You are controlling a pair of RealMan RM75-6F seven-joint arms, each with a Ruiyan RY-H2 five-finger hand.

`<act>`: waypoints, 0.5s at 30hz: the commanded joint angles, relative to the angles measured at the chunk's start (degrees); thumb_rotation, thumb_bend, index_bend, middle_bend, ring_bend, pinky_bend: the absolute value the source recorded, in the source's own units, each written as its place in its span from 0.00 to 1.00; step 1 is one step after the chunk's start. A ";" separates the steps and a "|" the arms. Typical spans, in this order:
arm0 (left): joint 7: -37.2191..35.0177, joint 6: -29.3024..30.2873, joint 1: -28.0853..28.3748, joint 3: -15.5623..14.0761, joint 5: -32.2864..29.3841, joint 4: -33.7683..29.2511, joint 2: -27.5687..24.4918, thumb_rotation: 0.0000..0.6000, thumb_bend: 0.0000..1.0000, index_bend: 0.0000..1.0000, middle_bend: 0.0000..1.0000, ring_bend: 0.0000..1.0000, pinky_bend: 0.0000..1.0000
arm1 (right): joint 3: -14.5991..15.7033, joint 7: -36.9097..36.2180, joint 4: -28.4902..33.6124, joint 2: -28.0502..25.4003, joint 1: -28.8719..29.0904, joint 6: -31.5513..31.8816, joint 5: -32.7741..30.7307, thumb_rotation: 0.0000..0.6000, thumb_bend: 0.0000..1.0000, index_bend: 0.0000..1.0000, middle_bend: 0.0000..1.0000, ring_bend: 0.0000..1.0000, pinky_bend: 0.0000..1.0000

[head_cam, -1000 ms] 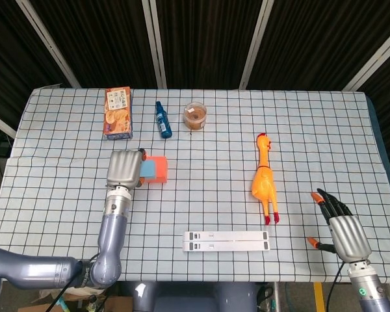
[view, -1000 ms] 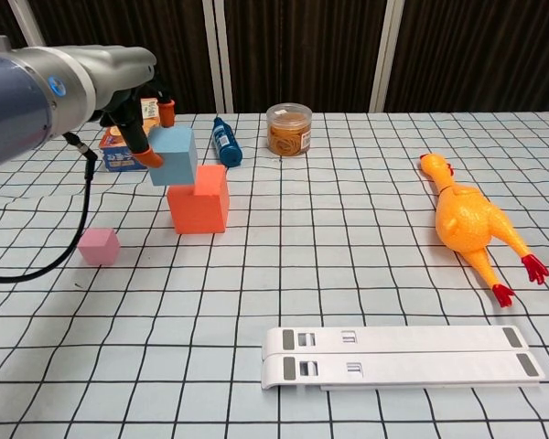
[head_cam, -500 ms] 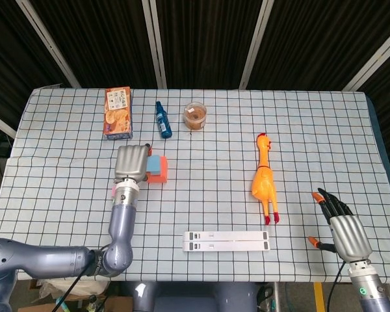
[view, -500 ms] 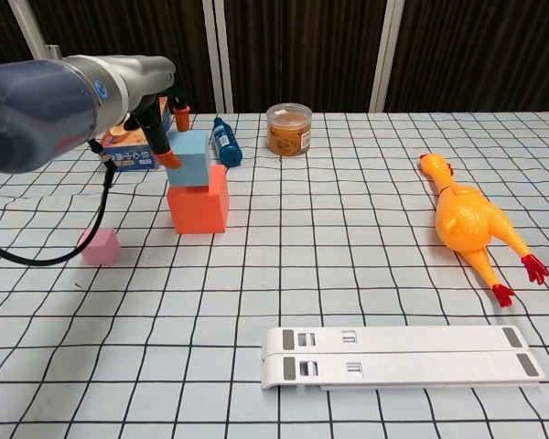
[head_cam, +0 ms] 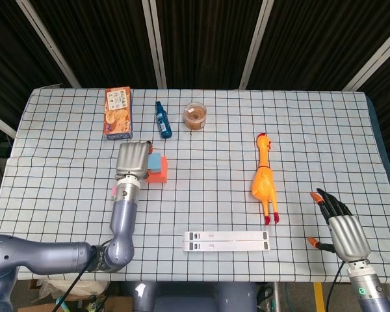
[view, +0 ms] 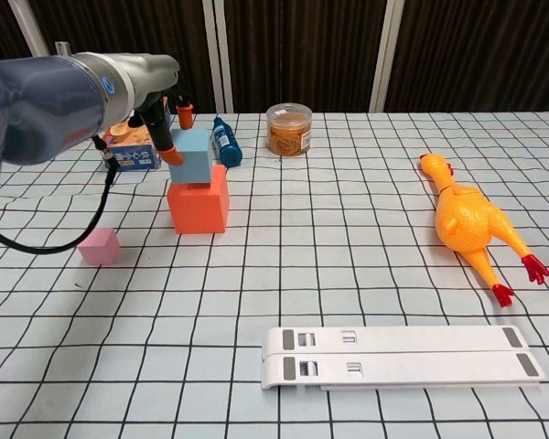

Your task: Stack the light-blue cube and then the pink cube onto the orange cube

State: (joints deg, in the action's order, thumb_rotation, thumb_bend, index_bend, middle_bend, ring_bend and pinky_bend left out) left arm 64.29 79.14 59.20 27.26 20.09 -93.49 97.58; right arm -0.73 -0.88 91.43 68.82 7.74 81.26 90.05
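Blue cube (view: 190, 156) sits low on the orange cube (view: 199, 203), pinched by my left hand (head_cam: 132, 160), its fingertips (view: 175, 157) pressed to the near and far faces; from the chest view I cannot tell whether it rests flat or hangs just above, and it looks set toward the left edge of the orange top. I judge both blocks light and stiff, foam or plastic, with smooth faces that may slide, so a grip on two opposite side faces suits them and any release should be gentle. The pink cube (view: 100, 246) lies on the checked cloth (view: 348, 229) to the left of the stack, near but apart, with open space round it for a side grip. My right hand (head_cam: 341, 227) rests at the table's near right corner, fingers spread, holding nothing. Behind the stack stand a cracker box (head_cam: 117, 112), a small blue bottle (view: 226, 142) and a clear jar (view: 288, 128); the bottle is nearest. A rubber chicken (view: 471, 227) and a white folded stand (view: 398, 357) lie well apart, out of the way.
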 commanded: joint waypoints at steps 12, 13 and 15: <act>-1.24 -0.96 1.42 -1.77 -0.50 1.45 0.38 1.00 0.32 0.44 1.00 0.81 0.83 | -0.04 0.04 -0.09 0.08 0.03 -0.06 -0.14 1.00 0.16 0.10 0.07 0.12 0.22; -1.21 -0.87 1.50 -1.89 -0.58 1.43 0.40 1.00 0.32 0.43 1.00 0.81 0.83 | -0.04 0.05 -0.07 0.08 0.02 -0.03 -0.14 1.00 0.16 0.10 0.07 0.12 0.22; -1.31 -0.62 1.62 -2.03 -0.60 1.40 0.43 1.00 0.32 0.43 1.00 0.81 0.83 | -0.05 0.00 -0.04 0.05 0.01 -0.01 -0.17 1.00 0.16 0.10 0.07 0.12 0.22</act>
State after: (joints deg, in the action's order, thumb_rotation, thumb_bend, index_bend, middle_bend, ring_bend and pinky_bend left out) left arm 63.01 78.48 60.79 25.26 19.49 -92.09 98.00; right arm -0.78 -0.89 91.40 68.86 7.74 81.26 89.88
